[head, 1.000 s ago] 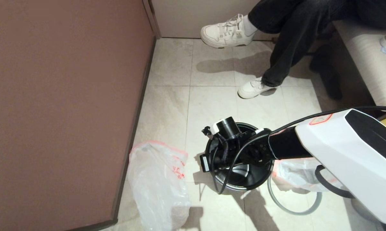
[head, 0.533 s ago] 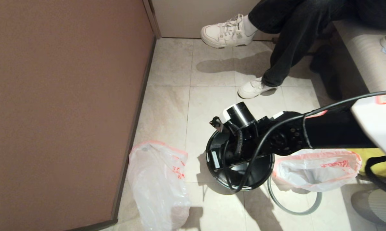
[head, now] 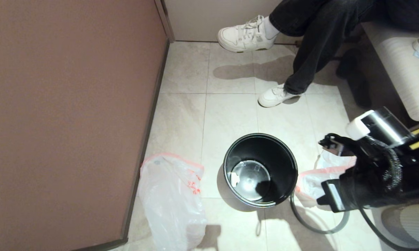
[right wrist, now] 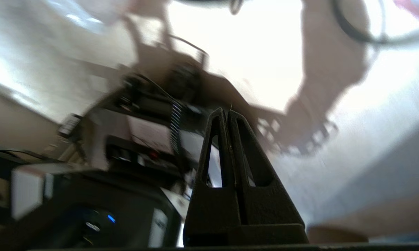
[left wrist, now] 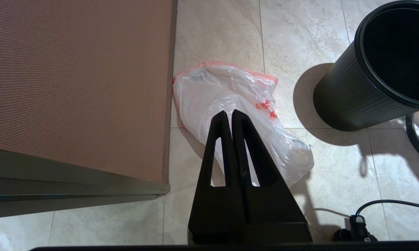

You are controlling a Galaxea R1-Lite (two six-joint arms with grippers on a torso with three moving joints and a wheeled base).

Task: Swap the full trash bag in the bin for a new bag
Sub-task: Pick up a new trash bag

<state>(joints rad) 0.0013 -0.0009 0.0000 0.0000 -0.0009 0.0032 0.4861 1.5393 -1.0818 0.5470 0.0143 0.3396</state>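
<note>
The bin (head: 288,155) stands unlined on the floor tiles, a scrap of white inside it. The full trash bag (head: 310,183), pink-edged with white shapes inside, lies just right of it, partly behind my right arm (head: 373,174). The new bag (head: 171,198), plain translucent film with red print, lies left of the bin by the brown wall. My left gripper (left wrist: 232,113) hangs shut and empty above the new bag (left wrist: 230,94), apart from it, with the bin (left wrist: 341,101) off to one side. My right gripper (right wrist: 228,111) is shut on nothing, pointing almost straight down.
The bin's grey hoop (head: 313,228) lies on the floor to its right, part of it under the full bag. A brown wall panel (head: 70,104) closes the left side. A seated person's white shoes (head: 275,96) and legs are at the back, and a bench (head: 401,66) is far right.
My right arm has swung from over the bin out to the right and back, uncovering the bin and now hiding part of the full bag. Bags, hoop and bin have stayed put.
</note>
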